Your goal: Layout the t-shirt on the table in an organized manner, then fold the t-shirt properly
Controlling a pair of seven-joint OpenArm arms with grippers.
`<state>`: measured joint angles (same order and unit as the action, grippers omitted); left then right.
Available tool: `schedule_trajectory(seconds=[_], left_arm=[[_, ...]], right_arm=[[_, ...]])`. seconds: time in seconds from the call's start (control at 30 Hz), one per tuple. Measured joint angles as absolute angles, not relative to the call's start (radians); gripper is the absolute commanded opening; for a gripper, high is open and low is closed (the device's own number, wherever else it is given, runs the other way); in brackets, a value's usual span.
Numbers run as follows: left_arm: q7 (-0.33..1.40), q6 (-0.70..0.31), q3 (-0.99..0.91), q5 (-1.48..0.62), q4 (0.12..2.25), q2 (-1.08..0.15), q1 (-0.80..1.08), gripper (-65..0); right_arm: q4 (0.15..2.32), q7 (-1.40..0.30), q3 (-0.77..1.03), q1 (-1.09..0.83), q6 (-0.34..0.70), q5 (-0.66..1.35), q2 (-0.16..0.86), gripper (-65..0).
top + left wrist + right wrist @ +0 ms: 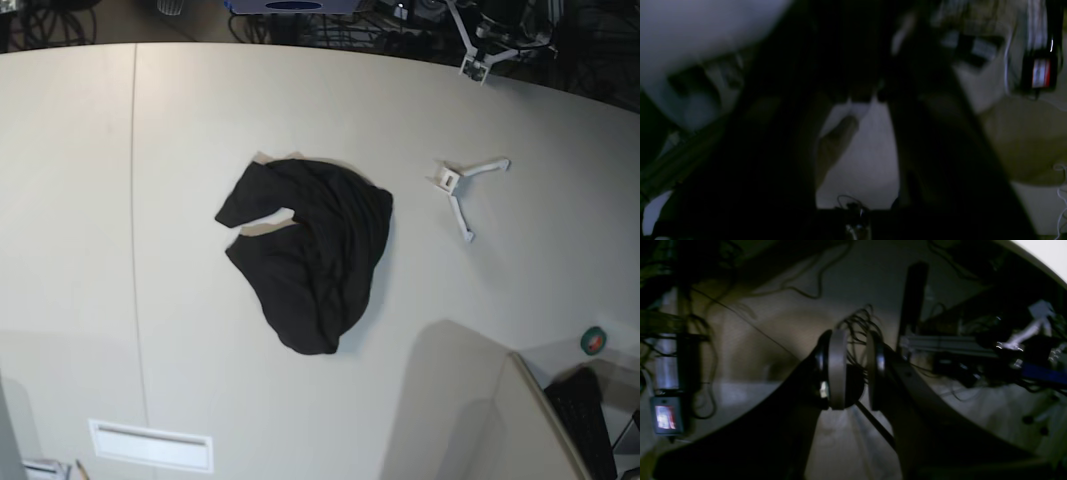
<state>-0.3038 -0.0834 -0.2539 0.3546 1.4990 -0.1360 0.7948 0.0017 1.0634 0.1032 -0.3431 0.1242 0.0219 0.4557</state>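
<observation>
Still at the very start — laying out not begun. T-shirt (310,250) lying crumpled in a heap near the middle of the table (70,200), one sleeve poking out on the side toward the seam line (133,200), a white Y-shaped piece (462,190) well apart on the heap's other side. Neither arm over the table in the base view. Left claw (867,96) dark and blurred, taken as fully closed, nothing visibly held. Right claw (855,370) slightly parted, pads (837,368) holding nothing. Next, probably — reaching to the heap, pinching two separate edges, drawing them apart to flatten the cloth.
</observation>
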Motion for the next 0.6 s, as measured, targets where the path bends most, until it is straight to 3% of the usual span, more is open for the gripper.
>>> schedule_trajectory(seconds=[0.13,0.5,0.6], left_arm=[[-0.165,-0.104,-0.252,0.363,1.529,-0.125,0.764,-65.0],[-0.029,-0.137,-0.221,0.389,1.594,-0.134,0.647,-65.0],[0.045,-0.211,-0.221,0.385,1.619,-0.133,0.583,-65.0]], right_arm=[[0.006,1.077,0.120,-0.283,0.124,0.022,0.478,-53.7],[0.001,0.992,0.137,-0.214,0.130,0.013,0.501,-53.7],[0.001,0.945,0.137,-0.190,0.132,0.009,0.498,-53.6]])
